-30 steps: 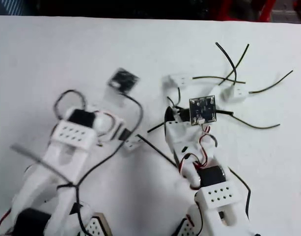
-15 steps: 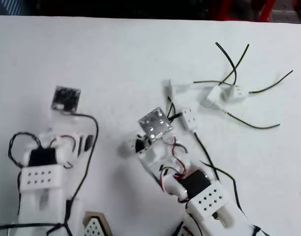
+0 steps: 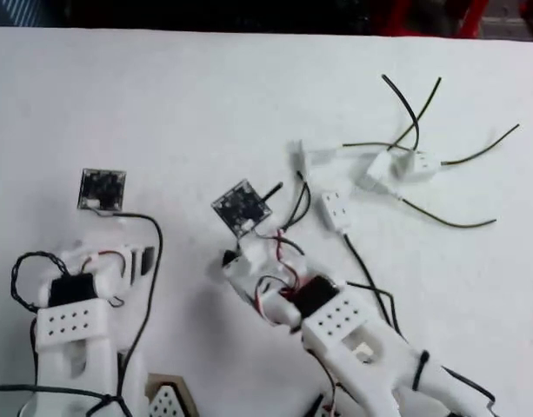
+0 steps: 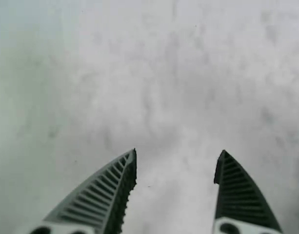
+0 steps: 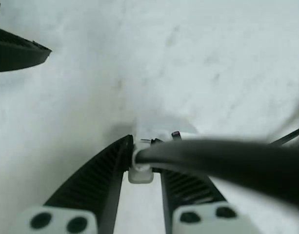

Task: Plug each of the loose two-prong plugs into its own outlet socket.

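- Your right gripper is clamping a white plug on its black cable, near the holed white block but not mated with it.
- Your left gripper is hanging spread and empty, well apart from that block.
- Beyond that block, more connectors are lying among wires; the plugging looks barely begun.

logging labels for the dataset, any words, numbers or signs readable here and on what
No text can be read in any view.
Dark square circuit board on one arm, another on the other: marks too small to read.
White plug with black cable in the right end effector: no print visible.
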You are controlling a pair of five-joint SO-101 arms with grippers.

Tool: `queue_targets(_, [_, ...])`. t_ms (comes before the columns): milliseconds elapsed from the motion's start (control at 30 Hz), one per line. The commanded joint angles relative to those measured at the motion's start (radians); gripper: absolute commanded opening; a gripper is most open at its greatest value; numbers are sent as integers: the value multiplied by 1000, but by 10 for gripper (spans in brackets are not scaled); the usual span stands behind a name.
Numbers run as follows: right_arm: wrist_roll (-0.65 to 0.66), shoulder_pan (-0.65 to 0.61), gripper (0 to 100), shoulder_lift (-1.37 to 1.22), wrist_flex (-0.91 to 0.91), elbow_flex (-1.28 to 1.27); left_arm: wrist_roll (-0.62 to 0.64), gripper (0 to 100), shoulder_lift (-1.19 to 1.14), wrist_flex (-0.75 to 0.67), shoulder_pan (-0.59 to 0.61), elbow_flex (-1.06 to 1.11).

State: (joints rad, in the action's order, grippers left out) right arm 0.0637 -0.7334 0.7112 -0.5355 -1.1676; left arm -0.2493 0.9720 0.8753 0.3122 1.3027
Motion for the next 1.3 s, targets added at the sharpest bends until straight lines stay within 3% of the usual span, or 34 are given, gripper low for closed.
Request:
queue_targets(0, [9, 4, 17, -38, 41, 49, -2, 260, 22, -12, 8, -9])
queue_targets(500, [-23, 41, 17, -147, 223, 51, -2, 260, 22, -12, 8, -8])
queue_targets(1267, [-43, -2, 17, -280, 216, 91, -2, 260, 22, -12, 7, -8])
